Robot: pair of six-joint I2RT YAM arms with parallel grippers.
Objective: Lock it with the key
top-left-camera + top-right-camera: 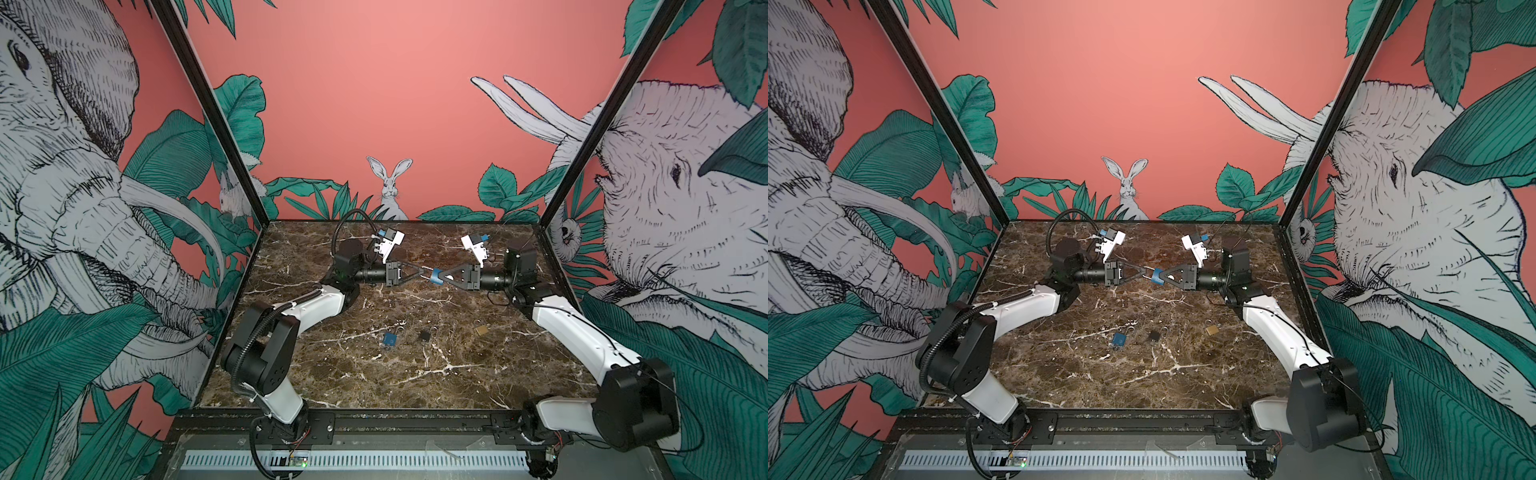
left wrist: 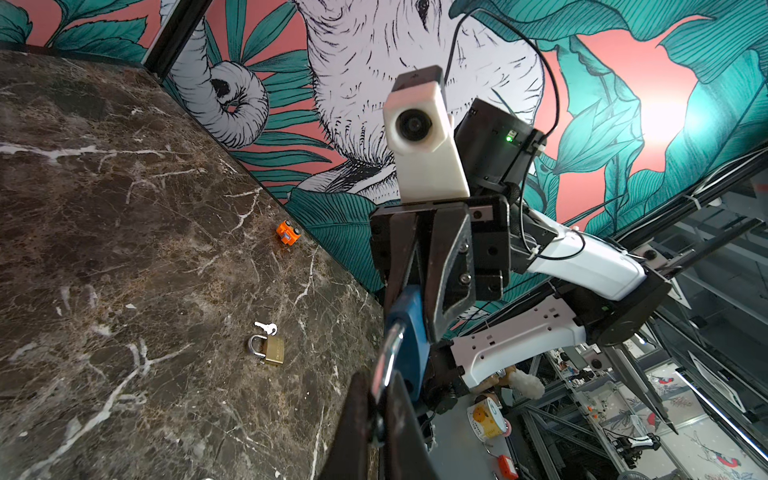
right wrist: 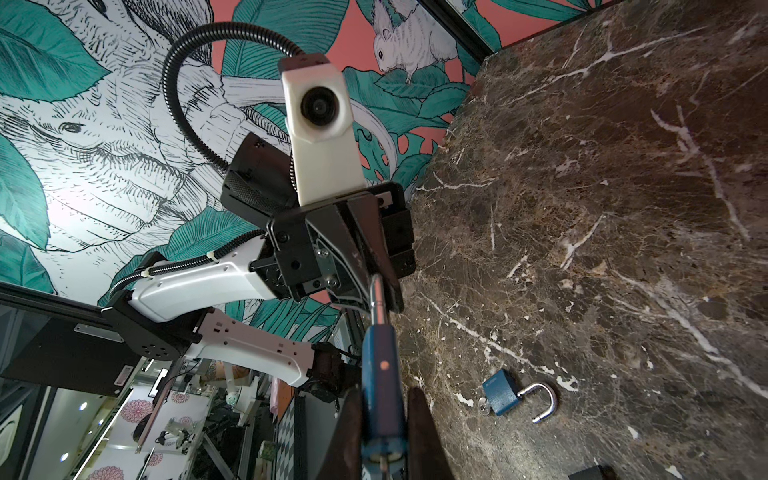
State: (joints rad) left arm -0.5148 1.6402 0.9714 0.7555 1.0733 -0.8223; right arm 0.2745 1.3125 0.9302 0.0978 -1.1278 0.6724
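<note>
Marble, dark and white-veined, covered the table [image 1: 374, 386] inside the mural-walled cell, and the two arms met well above its far half. The left gripper [image 1: 420, 272] was closed almost completely on the silver shackle [image 1: 425, 273] of a blue padlock [image 1: 435, 277]. The left wrist view showed the steel loop pinched between its fingers [image 2: 355, 424]. Facing it tip to tip, the right gripper [image 1: 440, 279] was clamped narrowly across the padlock's body, which the right wrist view also showed.

That split made sense. One arm braced the body while the other could press the shackle home, and holding the lock aloft kept both ends reachable. I could not tell whether the shackle was already seated. A pale glint at the body's underside in the right wrist view might have been a key, but it was too small to say.

Below, nearer the arm bases, three more locks lay apart from one another:
- a second blue padlock [image 1: 390, 338] with its shackle swung open
- a black padlock [image 1: 424, 336]
- a brass padlock [image 1: 482, 329] with a loose key [image 2: 266, 328] just beside its shackle

A small orange object [image 2: 287, 233] sat at the foot of the wall.
</note>
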